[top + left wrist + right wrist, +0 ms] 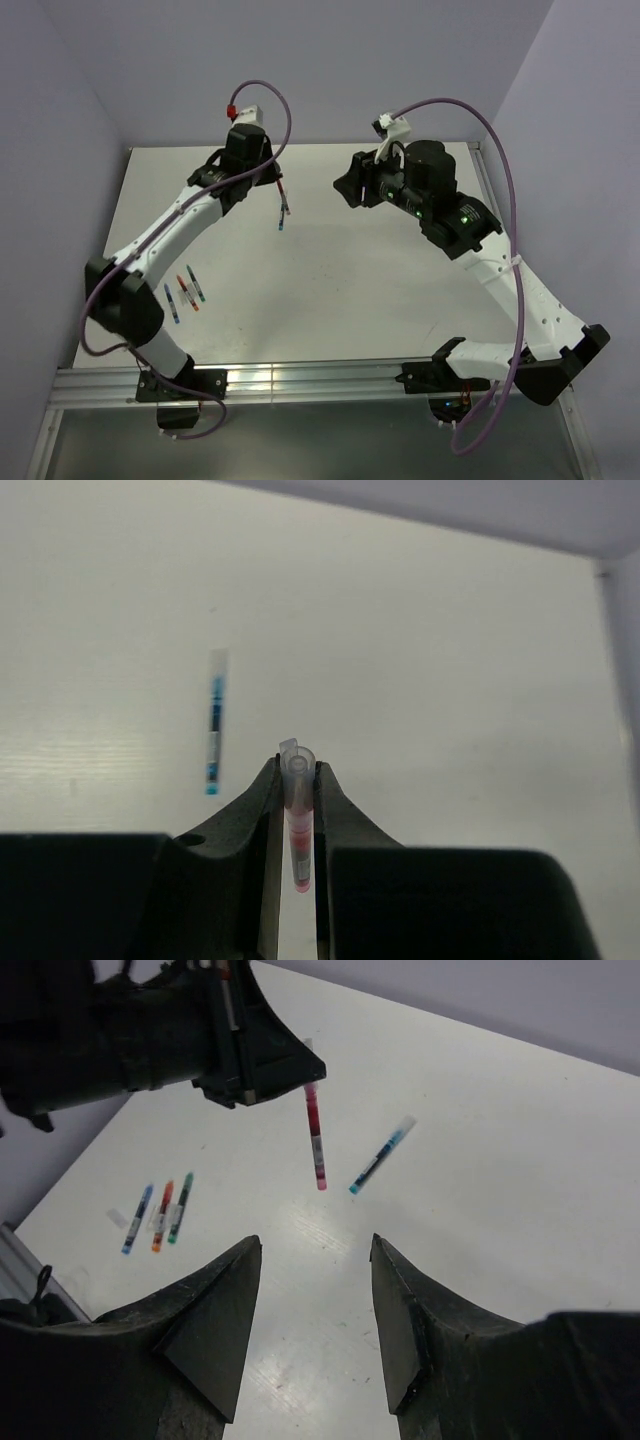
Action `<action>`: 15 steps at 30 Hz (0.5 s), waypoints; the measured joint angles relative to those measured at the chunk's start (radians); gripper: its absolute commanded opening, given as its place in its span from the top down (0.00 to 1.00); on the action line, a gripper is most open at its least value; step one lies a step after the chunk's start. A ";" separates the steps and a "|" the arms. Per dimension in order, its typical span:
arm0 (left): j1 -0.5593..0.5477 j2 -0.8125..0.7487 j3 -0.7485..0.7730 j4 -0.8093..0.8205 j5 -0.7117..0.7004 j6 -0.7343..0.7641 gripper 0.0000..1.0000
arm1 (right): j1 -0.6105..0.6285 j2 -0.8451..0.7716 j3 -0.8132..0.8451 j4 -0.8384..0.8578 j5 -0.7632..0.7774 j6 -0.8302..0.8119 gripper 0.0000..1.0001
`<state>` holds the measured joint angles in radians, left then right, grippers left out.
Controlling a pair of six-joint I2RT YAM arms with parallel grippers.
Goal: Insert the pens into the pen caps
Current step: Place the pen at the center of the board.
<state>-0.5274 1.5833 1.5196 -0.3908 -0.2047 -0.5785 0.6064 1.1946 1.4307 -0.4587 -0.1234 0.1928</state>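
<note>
My left gripper (298,768) is shut on a red pen (297,825), which hangs tip-down above the table. A clear pen cap (298,761) sits on the pen's upper end, between the fingertips. From the right wrist the same red pen (316,1145) hangs below the left gripper (262,1065). On the table just beyond it lies a blue pen (381,1156) with a clear cap, also seen from above as the blue pen (281,224). My right gripper (315,1245) is open and empty, facing the red pen (285,203) from the right.
A blue pen (138,1218), an orange-red pen (162,1216) and a green pen (178,1207) lie side by side near the left arm, with a clear cap (118,1218) beside them. The group of pens (185,290) sits at the table's left. Grey walls close in the back and sides.
</note>
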 measured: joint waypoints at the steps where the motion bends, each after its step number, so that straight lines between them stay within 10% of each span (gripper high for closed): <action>1: 0.009 0.043 0.017 -0.017 -0.015 0.011 1.00 | 0.000 0.000 -0.003 -0.007 0.013 0.000 0.44; 15: 0.080 0.506 0.332 -0.281 -0.154 0.150 0.99 | 0.000 -0.007 -0.042 -0.036 0.075 0.000 0.43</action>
<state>-0.4477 2.0892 1.8515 -0.6720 -0.3592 -0.4286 0.6064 1.1873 1.3884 -0.4946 -0.0483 0.1928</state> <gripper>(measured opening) 0.163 0.564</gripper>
